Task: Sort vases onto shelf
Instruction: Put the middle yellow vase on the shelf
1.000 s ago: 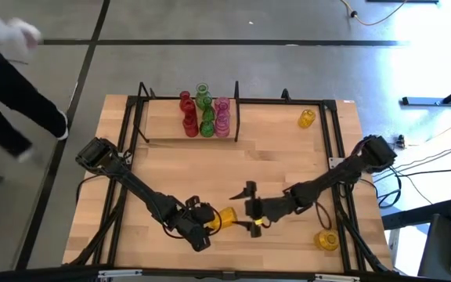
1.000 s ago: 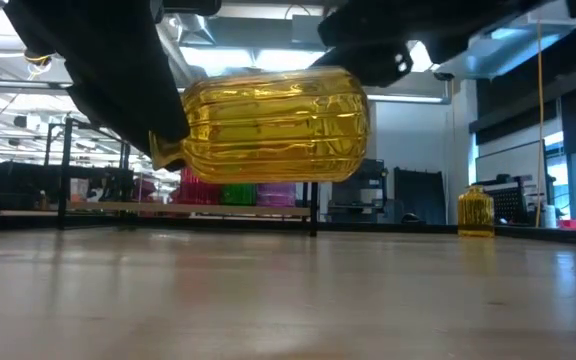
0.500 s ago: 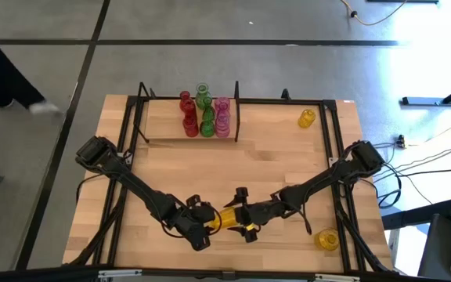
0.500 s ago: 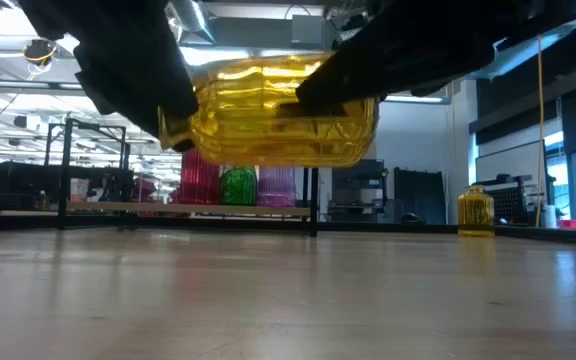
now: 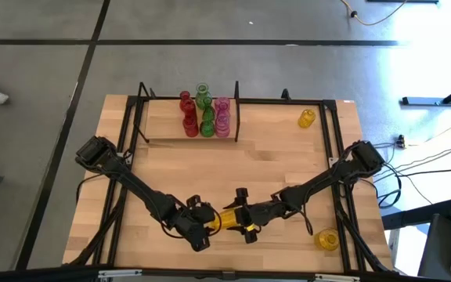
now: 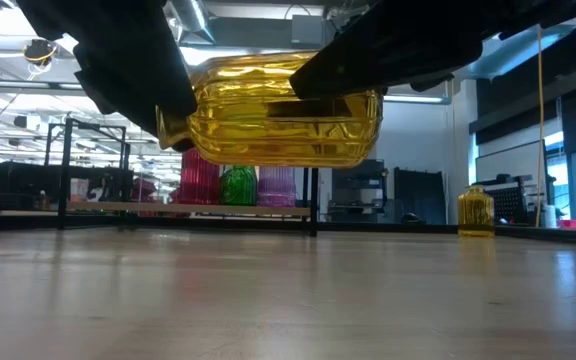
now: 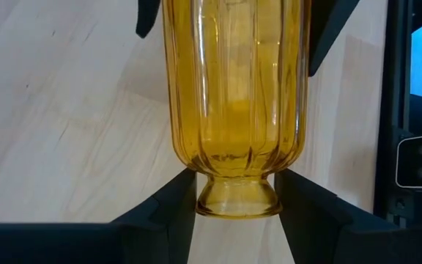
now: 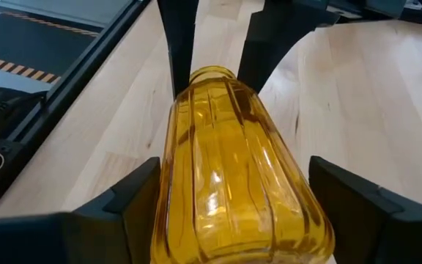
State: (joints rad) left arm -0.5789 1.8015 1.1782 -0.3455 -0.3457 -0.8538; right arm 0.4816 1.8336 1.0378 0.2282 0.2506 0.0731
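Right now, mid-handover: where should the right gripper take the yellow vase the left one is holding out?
Probably on the wide ribbed body. The yellow vase hangs sideways above the table, and the left gripper is clamped on its narrow neck, so only the body is free. The right gripper faces the base end, fingers either side of the body; coming along the vase's axis and closing across the belly looks best.

A yellow glass vase (image 6: 273,110) with ribbed sides lies on its side up in the air, above the front of the bench. Its narrow neck (image 7: 239,196) is pinched from both sides.

On the shelf (image 5: 163,129) at the back stand red vases (image 5: 188,115), green vases (image 5: 205,110) and pink vases (image 5: 222,116), all upright and close together.

One more yellow vase (image 5: 307,118) stands at the back right. Another yellow vase (image 5: 326,240) is at the front right.
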